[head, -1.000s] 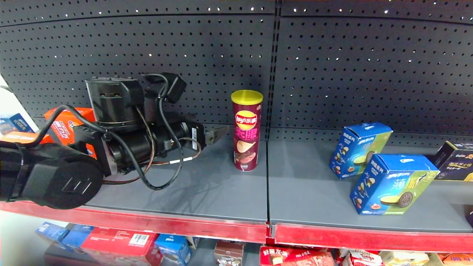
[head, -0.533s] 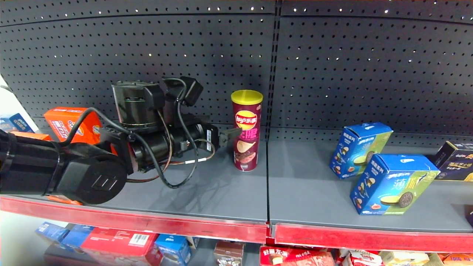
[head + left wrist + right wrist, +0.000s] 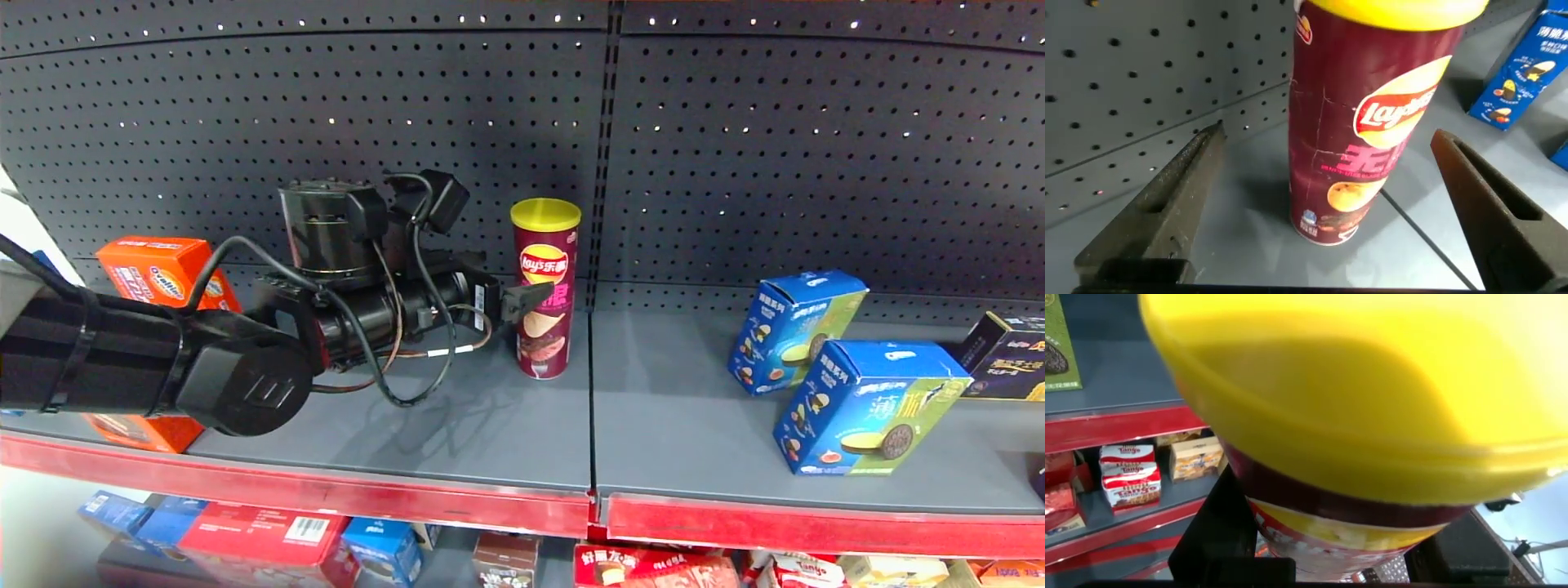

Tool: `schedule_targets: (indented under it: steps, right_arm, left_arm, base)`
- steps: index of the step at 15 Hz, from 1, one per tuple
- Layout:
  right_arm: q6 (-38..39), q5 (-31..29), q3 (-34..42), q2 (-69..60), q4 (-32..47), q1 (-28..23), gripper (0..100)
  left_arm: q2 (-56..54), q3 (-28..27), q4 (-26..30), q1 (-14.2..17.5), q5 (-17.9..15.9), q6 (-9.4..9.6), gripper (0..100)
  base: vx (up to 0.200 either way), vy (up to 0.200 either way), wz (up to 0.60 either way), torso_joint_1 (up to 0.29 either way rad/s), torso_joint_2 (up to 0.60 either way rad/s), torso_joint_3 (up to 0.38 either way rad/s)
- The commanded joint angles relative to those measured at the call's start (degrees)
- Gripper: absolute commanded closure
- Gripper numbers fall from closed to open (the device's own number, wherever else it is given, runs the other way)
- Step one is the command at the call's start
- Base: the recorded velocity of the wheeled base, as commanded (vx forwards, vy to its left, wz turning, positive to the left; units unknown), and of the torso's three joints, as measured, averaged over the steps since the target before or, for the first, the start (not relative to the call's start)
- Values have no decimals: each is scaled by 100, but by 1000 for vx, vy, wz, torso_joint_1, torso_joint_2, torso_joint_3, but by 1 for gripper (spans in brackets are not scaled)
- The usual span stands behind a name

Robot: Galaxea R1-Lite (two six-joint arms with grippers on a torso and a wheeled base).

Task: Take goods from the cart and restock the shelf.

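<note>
Grey metal shelf (image 3: 694, 408) with a red front lip; dark pegboard back panel (image 3: 735, 163) behind it. The left arm lies across the shelf's left half, above the deck. Two blue-and-green cardboard biscuit boxes (image 3: 865, 408) sit at an angle on the right half, well apart from the arm. Orange cardboard boxes (image 3: 163, 273) sit at the far left. The maroon chip tube with a yellow lid (image 3: 545, 286) stands upright on the shelf just left of the middle seam, near the back panel. The left gripper (image 3: 522, 300) is at the tube's mid-height. Its dark fingers (image 3: 1176, 196) are spread wide, one on each side of the tube, neither touching it. The right gripper (image 3: 1339, 551) is clamped on a second maroon tube with a yellow lid (image 3: 1372, 400), with red-edged lower shelves (image 3: 1118, 429) behind it.
</note>
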Motion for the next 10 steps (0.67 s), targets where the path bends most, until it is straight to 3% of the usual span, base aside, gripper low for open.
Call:
schedule_targets:
  steps: [1,10]
  right_arm:
    - [1,0,30,-26,19,-3,100]
    - [-254,9,329,-325,107,-11,100]
  left_arm:
    - [122,-68,-3,-20,-5,-1,0]
    - [676,-736,-91,-28,-40,17,0]
  base:
    - [0,0,0,0,0,0]
    - [0,0,0,0,0,0]
